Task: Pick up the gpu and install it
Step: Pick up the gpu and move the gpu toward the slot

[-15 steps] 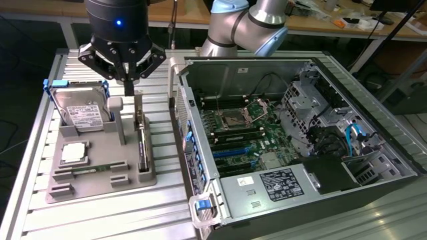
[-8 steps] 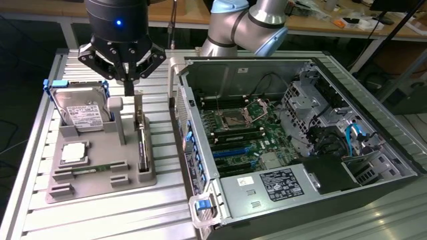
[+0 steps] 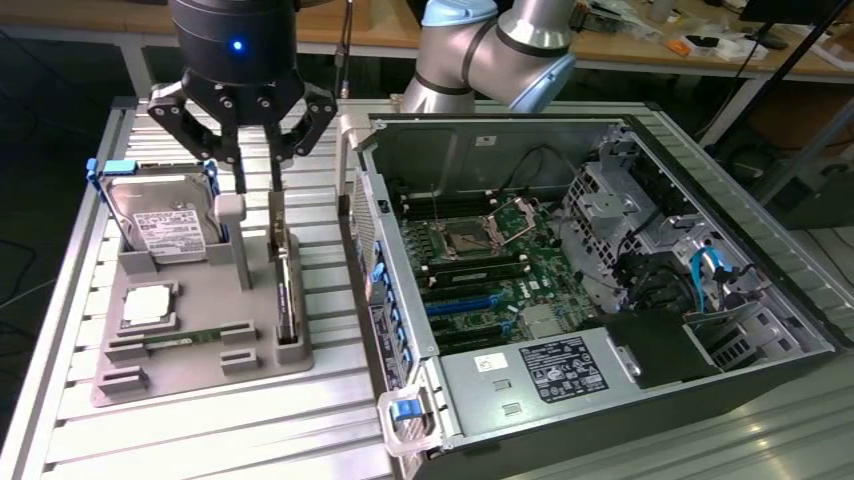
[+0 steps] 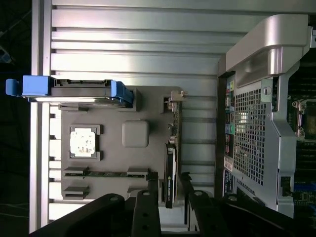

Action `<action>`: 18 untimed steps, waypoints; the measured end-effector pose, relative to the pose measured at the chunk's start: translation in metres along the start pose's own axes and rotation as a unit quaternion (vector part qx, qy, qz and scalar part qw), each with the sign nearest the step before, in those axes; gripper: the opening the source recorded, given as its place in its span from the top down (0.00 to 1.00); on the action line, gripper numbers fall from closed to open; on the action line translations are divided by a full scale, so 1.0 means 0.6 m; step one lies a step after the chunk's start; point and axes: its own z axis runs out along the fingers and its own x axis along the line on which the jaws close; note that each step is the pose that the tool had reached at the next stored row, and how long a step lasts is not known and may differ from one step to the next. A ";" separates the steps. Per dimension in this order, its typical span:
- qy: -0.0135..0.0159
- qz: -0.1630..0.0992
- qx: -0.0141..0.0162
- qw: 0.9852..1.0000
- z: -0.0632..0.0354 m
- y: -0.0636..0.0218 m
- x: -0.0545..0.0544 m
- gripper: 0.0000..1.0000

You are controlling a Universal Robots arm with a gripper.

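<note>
My gripper [image 3: 259, 182] hangs over the grey fixture tray [image 3: 200, 375] at the exterior view's left; its jaws stand narrowly apart and hold nothing, one finger to each side of the line of the gpu [image 3: 283, 300]; in the wrist view the card's dark top edge runs between my two fingers with a gap on either side; I cannot tell whether a pad touches it;

The gpu stands on its long edge in a slot along the tray's right margin, near the computer case [image 3: 461, 150]; I judge this posture deliberate: edge-up, the thin card offers two flat faces to a grip from above, and my jaws are turned across its thickness to suit;

Long axis: far to near along the tray, roughly parallel to the case's side wall; the black cooler portion lies toward the near end, the paler metal portion toward the far end, by the hard drive [image 3: 160, 228]; the flat faces point to the exterior view's left and right;

The hard drive, the processor chip [image 3: 147, 305] and the memory stick [image 3: 180, 338] sit in their own pockets left of the card, apart from my fingers; the case lies with its open side up, so the motherboard [image 3: 494, 260] is reachable from above; the card is not yet installed
</note>
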 end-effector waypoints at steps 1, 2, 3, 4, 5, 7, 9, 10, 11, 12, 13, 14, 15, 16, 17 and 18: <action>0.000 0.000 0.000 1.000 0.000 0.000 0.000 0.64; 0.000 0.000 0.000 1.000 0.000 0.000 0.000 0.64; 0.000 0.000 0.000 1.000 0.000 0.000 0.000 0.58; 0.000 0.000 0.000 1.000 0.000 0.000 0.000 0.46; 0.000 0.000 0.001 1.000 0.000 0.000 0.000 0.37; 0.001 0.000 0.002 1.000 0.002 0.000 0.000 0.31; 0.002 0.000 0.002 1.000 0.011 0.000 0.000 0.31; 0.002 0.000 0.002 1.000 0.014 -0.001 0.000 0.31; 0.002 0.000 0.002 1.000 0.019 -0.001 0.000 0.31; 0.002 0.000 0.002 1.000 0.027 -0.001 0.000 0.31; 0.002 0.000 0.002 1.000 0.030 -0.001 0.000 0.31; 0.002 0.000 0.002 1.000 0.034 -0.002 0.000 0.31; 0.002 0.000 0.002 1.000 0.037 -0.002 0.000 0.31; 0.002 0.000 0.002 1.000 0.041 -0.002 0.000 0.31; 0.002 0.000 0.002 1.000 0.044 -0.002 0.000 0.31; 0.002 0.000 0.002 1.000 0.048 -0.002 0.000 0.31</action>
